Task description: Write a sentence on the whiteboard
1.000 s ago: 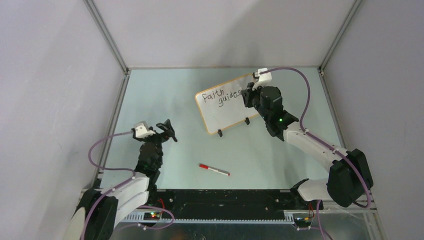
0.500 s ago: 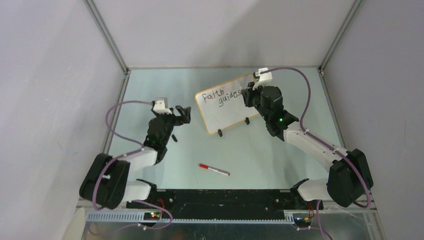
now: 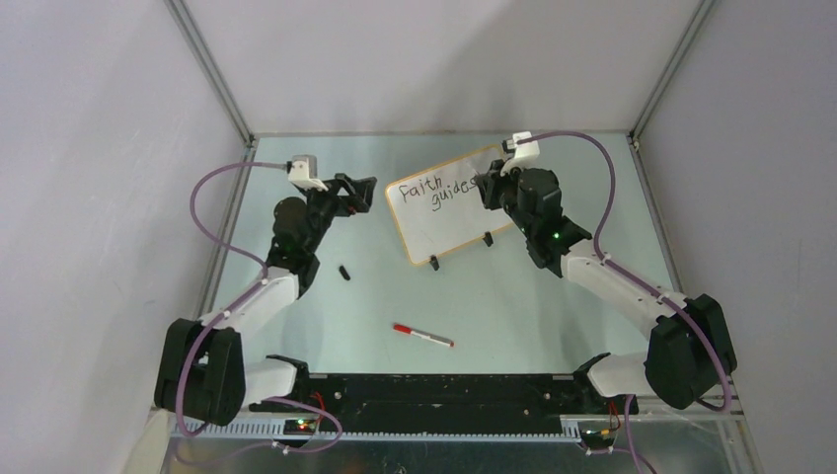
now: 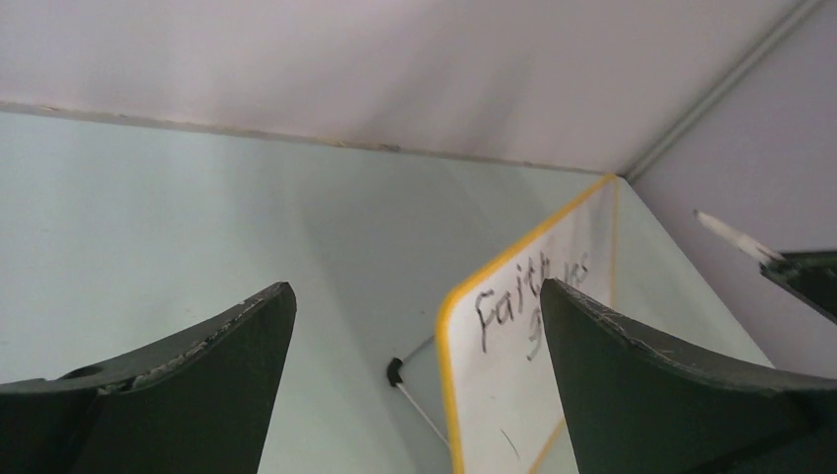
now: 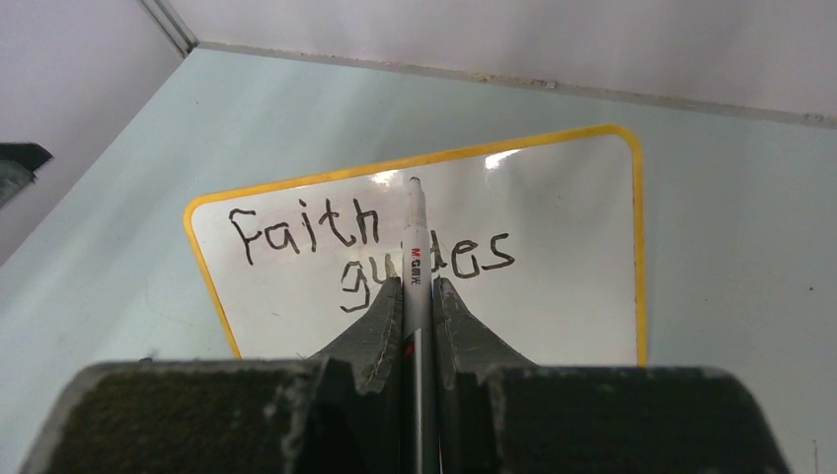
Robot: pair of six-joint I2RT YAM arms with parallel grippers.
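Observation:
The whiteboard (image 3: 444,212) stands tilted at the table's middle back, white with an orange frame and black clip feet. It bears black lettering "faith" and "guides" (image 5: 370,247) in two staggered lines. My right gripper (image 3: 491,186) is shut on a white marker (image 5: 415,247) whose tip points at the board above the lettering. My left gripper (image 3: 360,193) is open and empty, just left of the board's left edge (image 4: 449,326). The marker tip also shows in the left wrist view (image 4: 730,235).
A red-and-white marker (image 3: 422,336) lies on the table near the front middle. A small black cap (image 3: 344,272) lies left of the board. Grey walls enclose the table on three sides.
My left arm has swung from the near left up and toward the board's left edge, gripper staying open. The black cap came into view on the table. The right gripper has hardly moved.

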